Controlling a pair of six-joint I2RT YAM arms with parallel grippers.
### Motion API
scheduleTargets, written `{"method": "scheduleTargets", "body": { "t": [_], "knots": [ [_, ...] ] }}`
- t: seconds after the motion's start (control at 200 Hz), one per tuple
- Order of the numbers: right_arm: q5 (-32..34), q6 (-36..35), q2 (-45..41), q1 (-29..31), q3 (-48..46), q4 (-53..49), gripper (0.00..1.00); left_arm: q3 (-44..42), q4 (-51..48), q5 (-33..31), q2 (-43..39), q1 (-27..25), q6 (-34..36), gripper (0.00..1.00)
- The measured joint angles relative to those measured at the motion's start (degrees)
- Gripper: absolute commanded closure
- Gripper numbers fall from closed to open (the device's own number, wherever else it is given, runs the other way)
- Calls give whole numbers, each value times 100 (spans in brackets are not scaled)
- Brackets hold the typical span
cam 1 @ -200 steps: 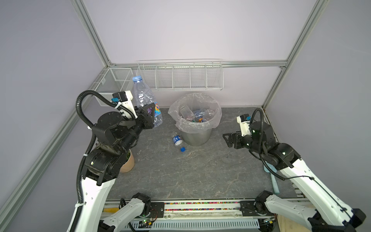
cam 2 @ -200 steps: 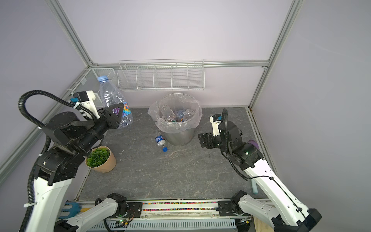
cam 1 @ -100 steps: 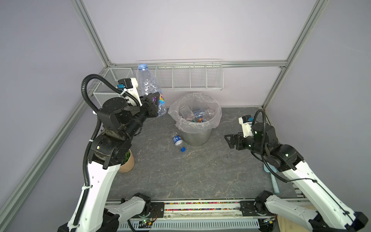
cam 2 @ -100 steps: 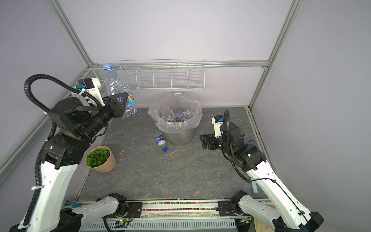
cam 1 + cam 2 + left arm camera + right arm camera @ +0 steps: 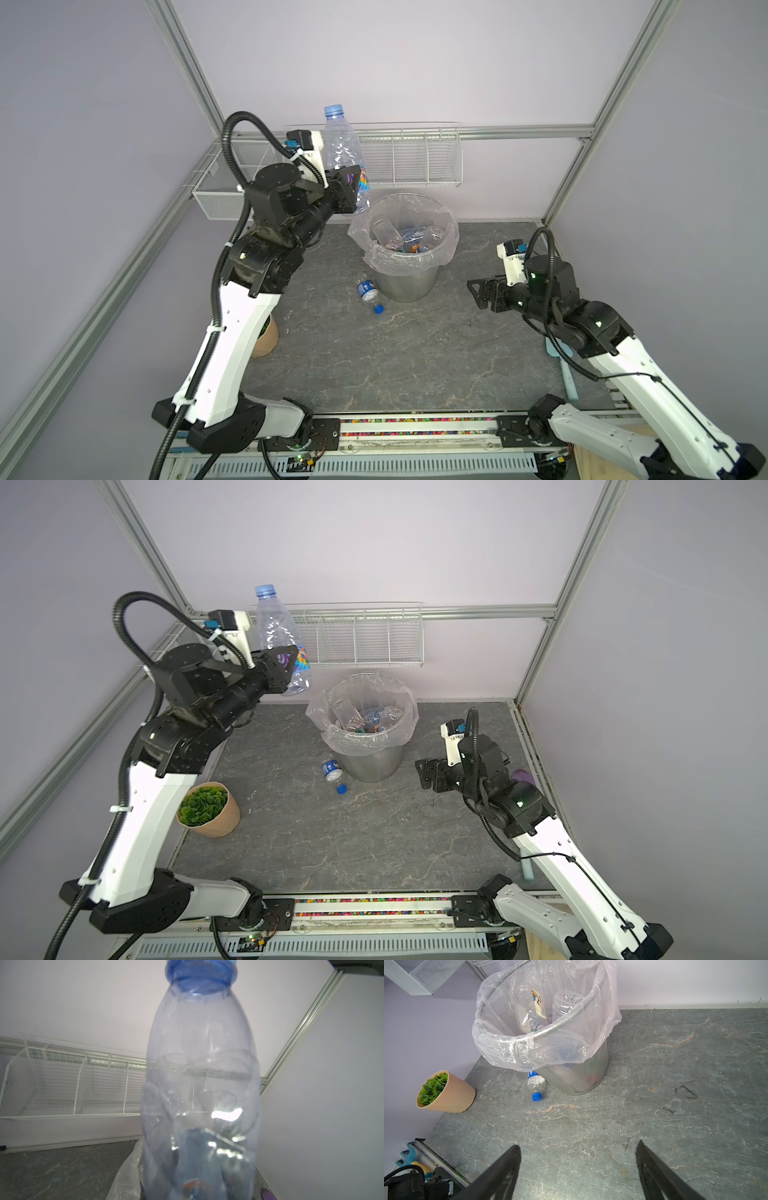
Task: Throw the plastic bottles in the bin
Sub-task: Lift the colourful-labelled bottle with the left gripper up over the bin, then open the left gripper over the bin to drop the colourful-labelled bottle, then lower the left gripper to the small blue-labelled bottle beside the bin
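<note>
Bottles sit in three places. The largest, a clear bottle (image 5: pixel 341 143) (image 5: pixel 276 625) with a blue cap and a many-coloured label, stands upright in the air at the upper left of centre in both top views. Its cap rises above the top rail of the wire baskets (image 5: pixel 415 162) (image 5: pixel 365 640) on the back wall. The left gripper (image 5: pixel 351 187) (image 5: pixel 286 663) is clamped on its lower body at the label, one jaw on either side. In the left wrist view the clear bottle (image 5: pixel 199 1084) fills the middle of the frame, cap at the top edge.

Just below and right of it in the top views stands the bin (image 5: pixel 407 286) (image 5: pixel 376 764) (image 5: pixel 577 1078), grey metal mesh with a clear bag folded over its rim. Whether the held bottle is over the opening I cannot tell. Several crushed bottles (image 5: pixel 409 241) (image 5: pixel 370 719) (image 5: pixel 533 1007) lie inside.

A small bottle (image 5: pixel 368 289) (image 5: pixel 332 770) (image 5: pixel 535 1084) with a blue label lies on its side on the grey table (image 5: pixel 374 365) at the bin's lower left. It lies against the foot of the bin, its blue cap pointing away from it.

At the right of centre the right gripper (image 5: pixel 476 294) (image 5: pixel 420 775) (image 5: pixel 578 1145) hangs high over the table, jaws wide apart with nothing between them. It points toward the bin and is well apart from it. A plant pot (image 5: pixel 208 808) (image 5: pixel 446 1093) stands at the table's left edge.
</note>
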Motion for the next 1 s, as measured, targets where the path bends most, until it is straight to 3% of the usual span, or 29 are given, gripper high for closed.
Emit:
{"method": "scheduleTargets", "body": {
  "t": [0.06,0.08,0.13,0.175,0.19,0.2,0.295,0.4,0.755,1.0],
  "knots": [
    [-2,0,-9,0,0,-15,11,179,7,9,424,-74,17,71],
    [-2,0,-11,0,0,-22,11,240,-2,22,577,-94,20,66],
    [0,0,-15,0,7,-46,11,345,-42,118,986,-116,52,28],
    [0,-2,-17,0,22,-79,11,516,-216,212,1392,-129,37,16],
    [0,-4,-17,0,33,-94,11,584,-291,223,1519,-131,48,3],
    [2,-4,-20,0,35,-105,11,634,-367,243,1624,-136,48,0],
    [11,-46,-50,-7,116,-195,11,984,-977,264,2371,-164,79,1],
    [24,-87,-142,-50,168,-223,11,894,-1443,254,2500,-175,107,1],
    [-2,-83,-195,-85,173,-238,11,251,-935,-24,195,-177,146,1],
    [2,-83,-295,-103,160,-247,11,-1067,-643,-13,-249,101,-20,1]
  ]
}}
